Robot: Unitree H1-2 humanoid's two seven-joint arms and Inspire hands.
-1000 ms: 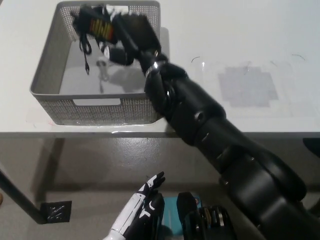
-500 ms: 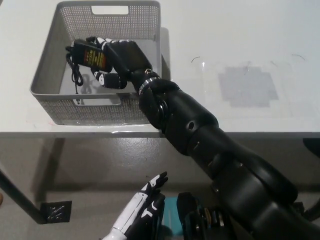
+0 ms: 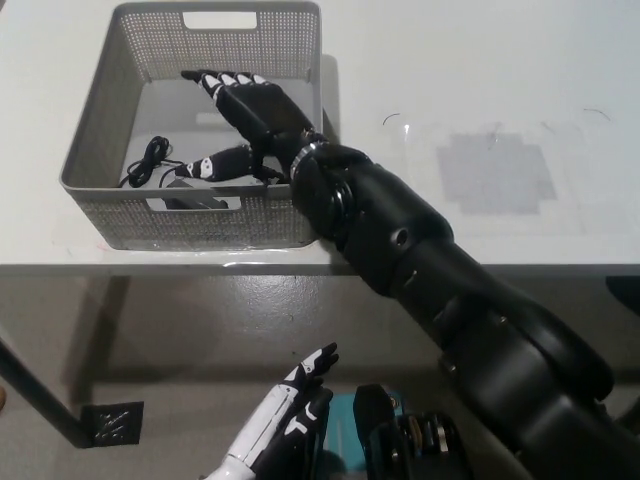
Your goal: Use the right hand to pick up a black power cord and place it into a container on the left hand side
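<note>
- The grey perforated basket (image 3: 100, 195) was seen on the white table (image 3: 480, 60), and everything else was placed by it.
- The black power cord (image 3: 150, 165) was found lying on the basket's floor, against its near wall, with the wire bunched at the near left corner.
- The right hand (image 3: 245, 115) was held inside the basket above the cord, fingers spread apart and nothing gripped.
- The left hand (image 3: 290, 415) was rested well below the basket, under the table edge, fingers extended and empty.
</note>
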